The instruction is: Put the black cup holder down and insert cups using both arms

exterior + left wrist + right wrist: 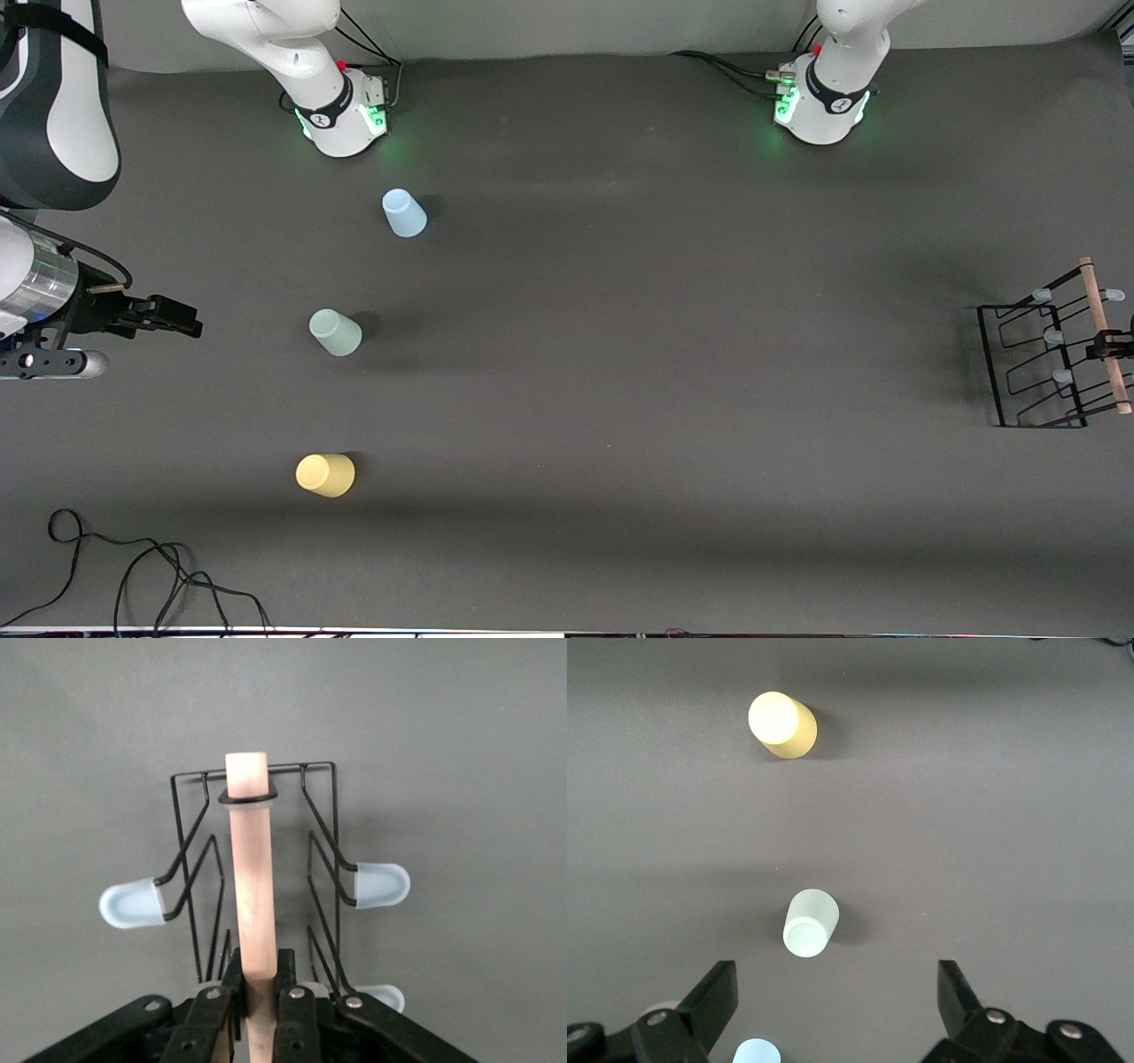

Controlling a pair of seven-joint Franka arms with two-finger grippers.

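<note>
The black cup holder (1045, 372) is at the left arm's end of the table. My left gripper (1113, 346) is shut on its wooden handle (251, 877), with the rack hanging below it (259, 967). I cannot tell whether the rack touches the table. Three cups stand narrow end up toward the right arm's end: the blue cup (405, 213) nearest the bases, the mint cup (336, 332) in the middle, the yellow cup (325, 475) nearest the front camera. My right gripper (182, 321) is open and empty, up in the air beside the mint cup. Its wrist view shows its wide-open gripper (837, 992), the yellow cup (782, 724), mint cup (810, 922) and blue cup (756, 1051).
Loose black cables (133, 567) lie near the front edge at the right arm's end. The right arm's base (341, 115) and the left arm's base (824, 102) stand along the back edge of the dark grey table (638, 354).
</note>
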